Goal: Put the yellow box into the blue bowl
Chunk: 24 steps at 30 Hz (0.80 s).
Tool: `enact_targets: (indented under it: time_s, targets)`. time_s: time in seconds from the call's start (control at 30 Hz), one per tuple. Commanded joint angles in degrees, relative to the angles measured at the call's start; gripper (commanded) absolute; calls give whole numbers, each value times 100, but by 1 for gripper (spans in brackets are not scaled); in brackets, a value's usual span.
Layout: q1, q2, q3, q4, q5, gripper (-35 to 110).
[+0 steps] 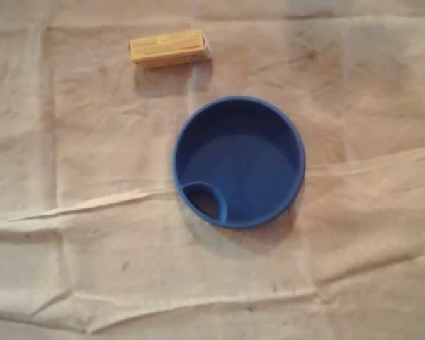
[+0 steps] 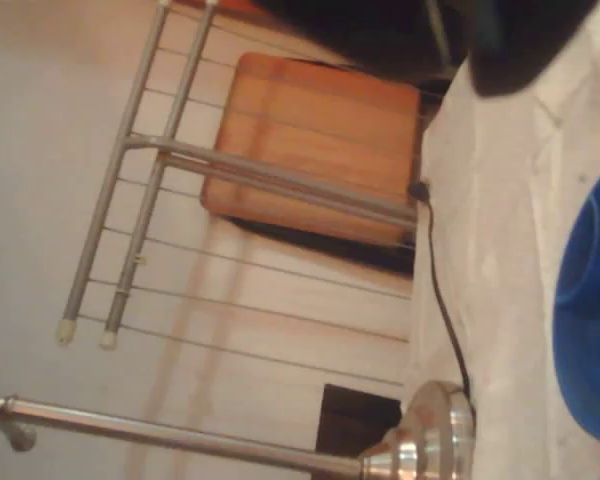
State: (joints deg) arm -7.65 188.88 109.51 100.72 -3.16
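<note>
On cloth (image 1: 92,269), yellow box (image 1: 168,48) lies apart from blue bowl (image 1: 241,163).

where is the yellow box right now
In the overhead view the yellow box lies flat on the cloth near the top edge, left of centre, above and left of the blue bowl and clear of its rim.

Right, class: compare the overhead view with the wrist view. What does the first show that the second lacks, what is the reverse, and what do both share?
Overhead view's own: the yellow box, lying apart from the blue bowl toward the picture's top, and a small round pocket at the bowl's rim. Wrist view's own: a wooden seat with metal legs, a black cable, and a shiny metal base with a pole. Shared: the blue bowl, whole from above but just an edge at the wrist picture's right, and the pale wrinkled cloth.
</note>
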Motion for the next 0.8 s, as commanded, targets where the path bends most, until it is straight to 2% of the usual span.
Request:
enact_targets:
  time_s: [0.0, 0.3, 0.77]
  targets:
    - [0, 211, -62, -35, 70, -1]
    - [53, -905, -149, -70, 26, -1]
    - [70, -3718, -1890, 0, 26, -1]
